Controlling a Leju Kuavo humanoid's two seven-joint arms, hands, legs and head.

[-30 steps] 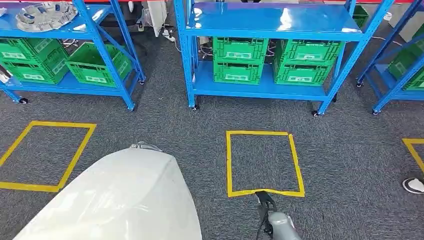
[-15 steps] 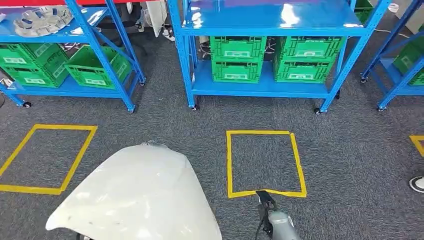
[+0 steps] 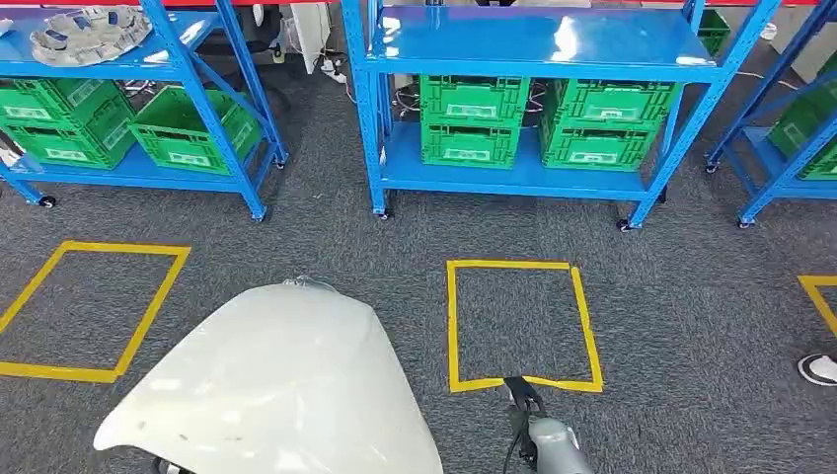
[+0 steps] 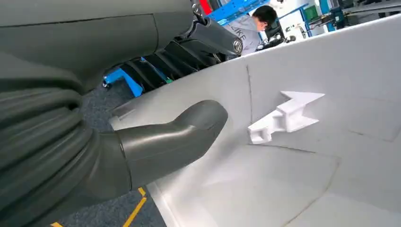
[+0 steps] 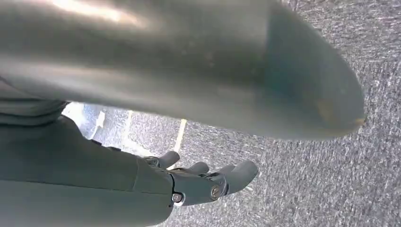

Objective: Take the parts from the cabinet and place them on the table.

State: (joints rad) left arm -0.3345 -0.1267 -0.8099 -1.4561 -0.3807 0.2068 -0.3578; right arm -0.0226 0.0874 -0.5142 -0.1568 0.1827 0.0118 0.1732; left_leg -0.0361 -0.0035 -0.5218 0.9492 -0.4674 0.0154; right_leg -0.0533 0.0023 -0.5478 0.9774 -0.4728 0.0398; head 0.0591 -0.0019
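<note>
- Nearest, at about seven o'clock low in the head view, a large white curved panel (image 3: 271, 390), smooth and glossy like a moulded body cover, is carried in front of the robot above the floor.
- The left hand (image 4: 142, 142) holds that panel from underneath: the left wrist view shows the thick grey thumb (image 4: 189, 130) pressed flat on its inner face beside a small white mounting clip (image 4: 286, 116), with the darker fingers (image 4: 175, 54) wrapped over its edge.
- At five o'clock the right hand (image 5: 203, 182) hangs at the robot's side, holding nothing, its fingers loosely curled and slightly apart above the carpet.
- The floor is dark grey carpet (image 3: 691, 296). A yellow taped square (image 3: 521, 323) lies just ahead at one o'clock, another (image 3: 89, 306) at nine o'clock.
- At three o'clock the toe of a person's shoe (image 3: 817, 368) rests on the carpet.
- Farther off, at twelve o'clock, a blue wheeled shelf rack (image 3: 538, 59) carries green crates (image 3: 474, 118) on its lower shelf; its top shelf looks bare.
- At eleven o'clock a second blue rack (image 3: 188, 59) holds more green crates and, on top, a round grey part (image 3: 87, 32).
- My judgement: the panel is already off the cabinet and this is the carrying step. No counter is visible, so the next move calls for turning or walking to find it, keeping the panel level and the one-handed grip firm.
</note>
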